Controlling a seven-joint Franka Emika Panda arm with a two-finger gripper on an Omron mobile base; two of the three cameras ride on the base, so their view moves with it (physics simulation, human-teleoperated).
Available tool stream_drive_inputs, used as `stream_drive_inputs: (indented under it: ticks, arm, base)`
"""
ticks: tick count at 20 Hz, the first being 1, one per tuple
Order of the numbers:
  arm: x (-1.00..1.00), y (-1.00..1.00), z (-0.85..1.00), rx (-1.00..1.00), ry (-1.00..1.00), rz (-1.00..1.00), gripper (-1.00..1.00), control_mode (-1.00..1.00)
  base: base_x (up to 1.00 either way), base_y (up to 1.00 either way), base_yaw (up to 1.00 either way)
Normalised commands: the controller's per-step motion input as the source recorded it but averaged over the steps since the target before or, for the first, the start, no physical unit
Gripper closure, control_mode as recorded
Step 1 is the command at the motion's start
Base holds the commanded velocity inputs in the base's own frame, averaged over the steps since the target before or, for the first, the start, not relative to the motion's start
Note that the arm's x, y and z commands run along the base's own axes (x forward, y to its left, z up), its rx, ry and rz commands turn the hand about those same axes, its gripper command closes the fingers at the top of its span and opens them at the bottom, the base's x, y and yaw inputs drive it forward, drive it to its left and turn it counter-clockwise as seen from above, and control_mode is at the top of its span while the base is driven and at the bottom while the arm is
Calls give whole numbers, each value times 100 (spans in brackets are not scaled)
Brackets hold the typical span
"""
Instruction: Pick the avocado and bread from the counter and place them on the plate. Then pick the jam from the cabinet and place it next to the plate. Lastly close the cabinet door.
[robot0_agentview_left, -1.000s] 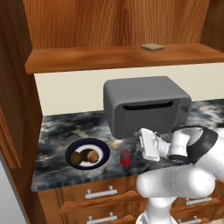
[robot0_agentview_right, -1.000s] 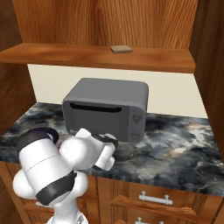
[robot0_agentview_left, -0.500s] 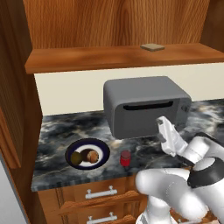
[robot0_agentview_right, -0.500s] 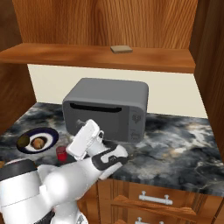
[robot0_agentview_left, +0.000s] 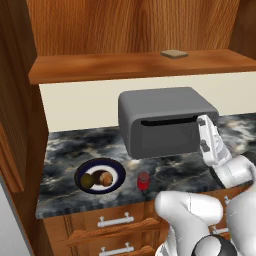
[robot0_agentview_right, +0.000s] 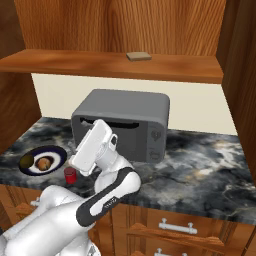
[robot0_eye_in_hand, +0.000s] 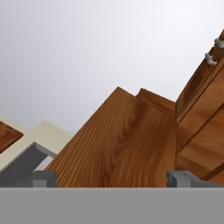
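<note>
Door-closing step, judging by layout: avocado (robot0_agentview_left: 88, 180) and bread (robot0_agentview_left: 105, 178) on plate (robot0_agentview_left: 116, 167) at lower left of left base frame, jam (robot0_agentview_left: 143, 181) upright just right of plate, long axis vertical, lid up. Gripper (robot0_eye_in_hand: 113, 178) spread wide, holding nothing, aimed up at cabinet (robot0_eye_in_hand: 127, 144) wood. Best pressing flat on door panel (robot0_agentview_left: 10, 100) at far left, away from hinge; pushing steady, clear of toaster (robot0_agentview_left: 162, 120).

I've swung the arm up and away from the jam (robot0_agentview_left: 143, 181): a second ago the hand sat low just beside it, now the gripper (robot0_agentview_left: 206, 136) points upward before the toaster oven (robot0_agentview_left: 165, 120), jaws slightly wider.
</note>
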Motion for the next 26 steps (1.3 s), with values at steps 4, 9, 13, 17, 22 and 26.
stream_drive_inputs:
  ticks: [4, 9, 13, 17, 22, 26]
  arm:
    - [7, 3, 26, 0, 8, -8, -100, -100]
    - [-38, 2, 100, 0, 21, -38, -100, -100]
    - [-63, 2, 100, -1, 34, -35, -100, -100]
    - [-48, 13, 100, -11, 48, -37, -100, -100]
    - [-48, 2, 97, -13, 61, -33, -100, -100]
    - [-1, 36, 30, -36, 79, -20, -100, -100]
  base:
    - [0, 0, 0]
    - [0, 0, 0]
    - [0, 0, 0]
    - [0, 0, 0]
    - [0, 0, 0]
    - [0, 0, 0]
